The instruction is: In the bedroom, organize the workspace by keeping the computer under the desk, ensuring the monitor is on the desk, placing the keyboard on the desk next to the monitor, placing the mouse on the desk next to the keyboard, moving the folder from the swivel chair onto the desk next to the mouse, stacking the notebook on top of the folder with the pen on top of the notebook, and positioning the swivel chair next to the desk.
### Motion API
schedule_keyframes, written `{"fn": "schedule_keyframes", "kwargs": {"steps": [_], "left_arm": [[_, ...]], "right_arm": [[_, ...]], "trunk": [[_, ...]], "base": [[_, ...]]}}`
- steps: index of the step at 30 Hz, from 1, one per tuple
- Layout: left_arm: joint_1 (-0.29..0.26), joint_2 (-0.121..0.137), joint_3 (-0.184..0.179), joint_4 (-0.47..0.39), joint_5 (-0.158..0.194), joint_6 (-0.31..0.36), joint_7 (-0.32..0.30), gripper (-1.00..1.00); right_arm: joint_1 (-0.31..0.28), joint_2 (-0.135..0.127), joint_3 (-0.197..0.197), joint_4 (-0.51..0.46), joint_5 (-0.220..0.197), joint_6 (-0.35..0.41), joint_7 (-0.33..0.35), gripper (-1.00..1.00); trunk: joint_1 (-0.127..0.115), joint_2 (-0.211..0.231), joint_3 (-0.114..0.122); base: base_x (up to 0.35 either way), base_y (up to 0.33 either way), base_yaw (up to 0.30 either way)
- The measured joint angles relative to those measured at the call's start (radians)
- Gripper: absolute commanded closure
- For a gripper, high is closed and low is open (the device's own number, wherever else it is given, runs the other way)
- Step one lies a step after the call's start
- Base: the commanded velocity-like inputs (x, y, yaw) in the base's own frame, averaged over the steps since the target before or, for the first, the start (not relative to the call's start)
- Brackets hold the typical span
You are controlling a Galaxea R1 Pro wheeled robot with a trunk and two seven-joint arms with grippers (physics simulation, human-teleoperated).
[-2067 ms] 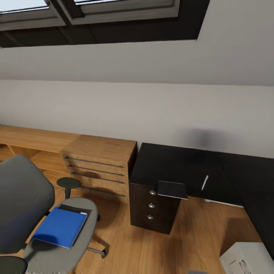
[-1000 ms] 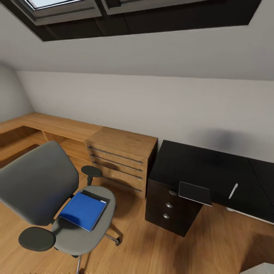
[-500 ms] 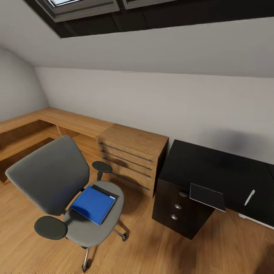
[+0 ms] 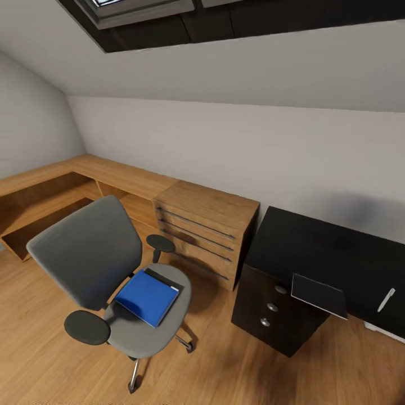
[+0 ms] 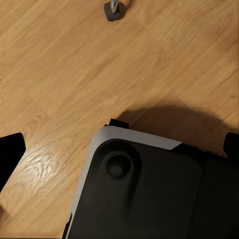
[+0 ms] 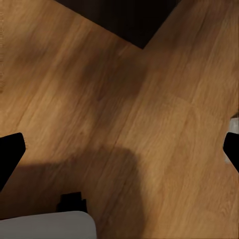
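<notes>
The grey swivel chair [image 4: 90, 256] stands on the wooden floor left of the desk. A bright blue folder [image 4: 147, 297] lies flat on its seat. The black-topped desk [image 4: 315, 247] fills the right side, with its black drawer unit [image 4: 273, 315] below. A thin greyish notebook [image 4: 319, 295] lies at the desk's front edge and overhangs it. A pale pen [image 4: 386, 300] lies to its right. My left gripper [image 5: 120, 152] is open over the floor with nothing between its fingers. My right gripper [image 6: 120, 153] is open too, over bare floor.
A wooden chest of drawers [image 4: 205, 228] stands between chair and desk, with low wooden shelving [image 4: 45, 197] running along the left wall. The left wrist view holds a chair castor [image 5: 113, 10] and my dark base [image 5: 149, 194]. A sloped grey wall and skylight [image 4: 140, 11] rise behind.
The camera has turned left, so the whole picture has shifted right: the chair is now fully in view and the desk sits nearer the right edge. Nothing in the room has moved.
</notes>
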Motion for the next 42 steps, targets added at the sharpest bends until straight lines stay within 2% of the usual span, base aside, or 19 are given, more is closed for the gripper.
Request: {"fn": "schedule_keyframes", "kwargs": {"steps": [20,31,42], "left_arm": [[0.0,0.0,0.0,0.0,0.0,0.001,0.0,-1.0],[0.0,-0.001,0.0,0.001,0.0,0.001,0.0,-1.0],[0.0,-0.001,0.0,0.001,0.0,0.001,0.0,-1.0]], "right_arm": [[0.0,0.002,-0.001,0.0,-0.003,-0.002,-0.003,-1.0],[0.0,0.006,-0.001,0.0,-0.003,-0.066,-0.023,-1.0],[0.0,0.009,-0.001,0.0,-0.007,-0.081,-0.045,-1.0]], "trunk": [[0.0,0.0,-0.009],[0.0,0.0,-0.01],[0.0,0.0,-0.01]], "base": [[0.0,0.0,0.257],[0.0,0.0,0.28],[0.0,0.0,0.285]]}}
